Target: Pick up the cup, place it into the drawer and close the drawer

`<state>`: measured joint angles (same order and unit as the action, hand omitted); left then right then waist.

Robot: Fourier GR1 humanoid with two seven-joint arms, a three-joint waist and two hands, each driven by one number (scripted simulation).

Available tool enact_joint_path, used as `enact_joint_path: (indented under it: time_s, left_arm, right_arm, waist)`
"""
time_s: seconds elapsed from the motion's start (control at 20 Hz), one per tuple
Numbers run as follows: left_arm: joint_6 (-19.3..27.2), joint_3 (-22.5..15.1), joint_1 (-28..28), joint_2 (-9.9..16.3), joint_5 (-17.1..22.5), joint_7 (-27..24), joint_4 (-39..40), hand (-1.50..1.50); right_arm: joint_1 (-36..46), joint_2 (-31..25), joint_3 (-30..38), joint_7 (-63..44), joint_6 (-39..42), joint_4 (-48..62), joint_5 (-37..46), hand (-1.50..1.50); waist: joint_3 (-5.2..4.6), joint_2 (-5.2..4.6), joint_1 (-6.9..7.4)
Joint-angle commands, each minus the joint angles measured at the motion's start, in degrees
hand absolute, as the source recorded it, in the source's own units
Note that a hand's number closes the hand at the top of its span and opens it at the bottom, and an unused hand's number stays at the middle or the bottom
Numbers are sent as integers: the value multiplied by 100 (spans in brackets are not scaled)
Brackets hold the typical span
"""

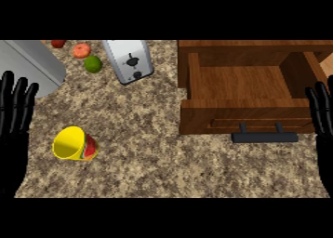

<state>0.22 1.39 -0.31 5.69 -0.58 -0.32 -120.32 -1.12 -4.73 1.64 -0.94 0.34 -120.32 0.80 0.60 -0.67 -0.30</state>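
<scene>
Speckled counter [169, 158], yellow cup [74, 144] standing upright, drawer [248, 93] open — empty

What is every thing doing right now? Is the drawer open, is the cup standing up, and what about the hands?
Drawer: pulled open, nothing inside.
Cup: standing upright on the counter, apart from both hands.
Left hand: open, fingers up, resting at the left edge.
Right hand: open, fingers up, resting at the right edge.
Toaster: lying on the counter, slots empty.
</scene>
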Motion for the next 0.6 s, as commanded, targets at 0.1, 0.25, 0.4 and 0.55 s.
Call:
enact_joint_path:
  time_s: [0.1,0.25,0.4,0.55]
  left_arm:
    - [-980,74,324,328,933,-271,-12,-150]
    - [-1913,47,748,742,1938,-72,-474,-150]
    - [-1940,222,1209,525,2996,441,-169,-150]
    - [-2280,757,1115,804,3460,353,351,-150]
  right_arm:
    - [215,64,-55,-81,-92,22,111,-150]
    - [-2,67,-25,-28,-38,-339,-30,-150]
    - [293,-345,-20,-247,303,168,81,-150]
    - [215,-502,167,-413,488,-11,-137,-150]
  waist:
    - [-64,69,47]
    - [-68,94,73]
    - [-68,69,146]
    - [-63,71,48]
